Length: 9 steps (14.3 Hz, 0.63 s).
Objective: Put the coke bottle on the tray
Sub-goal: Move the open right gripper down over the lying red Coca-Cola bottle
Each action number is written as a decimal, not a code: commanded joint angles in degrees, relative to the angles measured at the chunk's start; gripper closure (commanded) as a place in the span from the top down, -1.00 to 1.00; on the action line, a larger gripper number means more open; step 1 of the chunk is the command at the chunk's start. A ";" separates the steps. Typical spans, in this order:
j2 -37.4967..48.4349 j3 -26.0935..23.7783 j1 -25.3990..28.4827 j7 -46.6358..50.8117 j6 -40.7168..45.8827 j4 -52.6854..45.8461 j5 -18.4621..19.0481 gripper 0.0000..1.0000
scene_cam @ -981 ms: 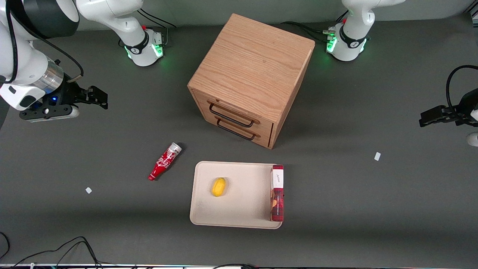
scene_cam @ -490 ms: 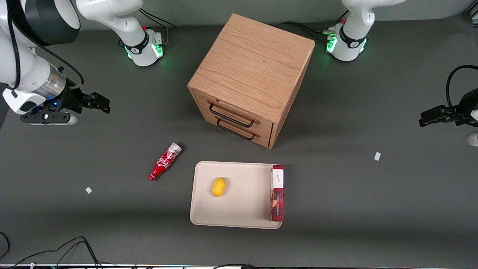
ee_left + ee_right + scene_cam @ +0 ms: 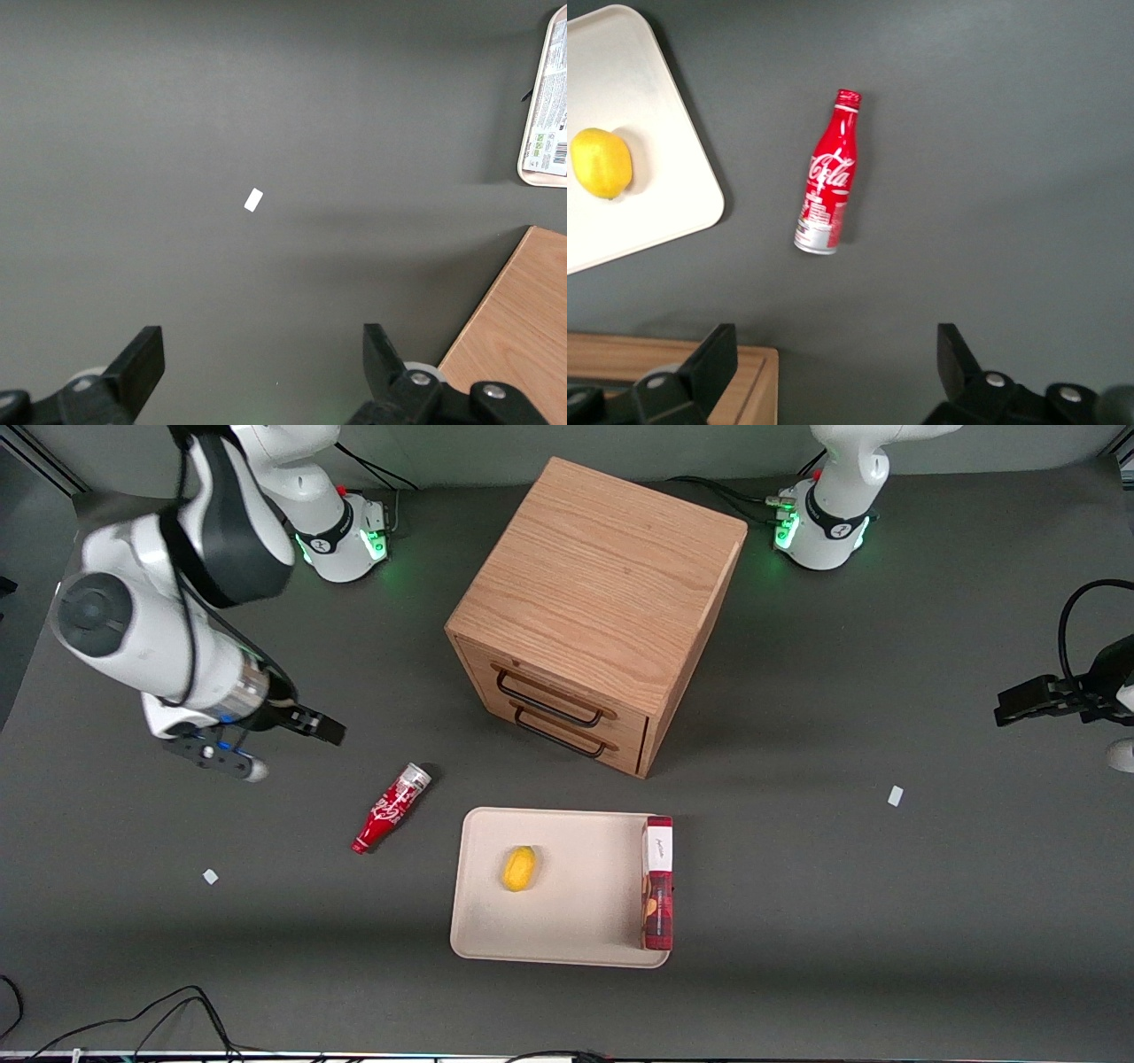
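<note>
Coke bottle (image 3: 392, 808) (image 3: 827, 174): small red contour bottle, white script logo, silver-grey base, red cap. Lying flat on the dark table, axis diagonal, cap end nearer the front camera, base end farther. Not on the tray, sits beside it toward the working arm's end, clear gap between them.

Tray (image 3: 567, 930) (image 3: 673, 177): flat cream-beige rectangle, rounded corners, low rim. Lies flat in front of the wooden cabinet's drawers, nearer the camera. Surface looks slightly scuffed, hard to confirm.

The gripper (image 3: 330, 732) (image 3: 833, 372) hangs above the table, farther from the camera than the bottle, toward the working arm's end, fingers spread wide.
</note>
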<state>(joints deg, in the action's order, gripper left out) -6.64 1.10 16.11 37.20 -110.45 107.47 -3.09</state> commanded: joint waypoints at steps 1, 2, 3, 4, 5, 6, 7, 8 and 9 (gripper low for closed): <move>0.49 -0.30 -0.11 3.83 -9.74 7.37 -0.42 1.00; 0.14 -1.27 -0.11 4.46 -12.92 9.31 -0.25 1.00; -0.73 -1.54 -0.11 5.42 -14.95 10.64 0.80 1.00; -1.87 -1.54 -0.11 7.60 -17.49 11.70 2.02 1.00; -3.28 -1.54 -0.11 9.97 -20.56 12.40 2.38 1.00; -5.29 -1.63 -0.11 11.30 -23.29 12.50 2.74 1.00; -6.97 -1.63 -0.11 12.10 -25.06 12.50 3.78 1.00; -8.55 -1.71 0.06 14.11 -27.08 12.59 5.01 1.00; -10.31 -1.71 0.06 15.61 -29.01 12.67 6.42 1.00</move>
<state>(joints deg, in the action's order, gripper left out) -13.70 -0.28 16.09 48.45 -135.89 120.47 0.31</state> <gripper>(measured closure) 0.000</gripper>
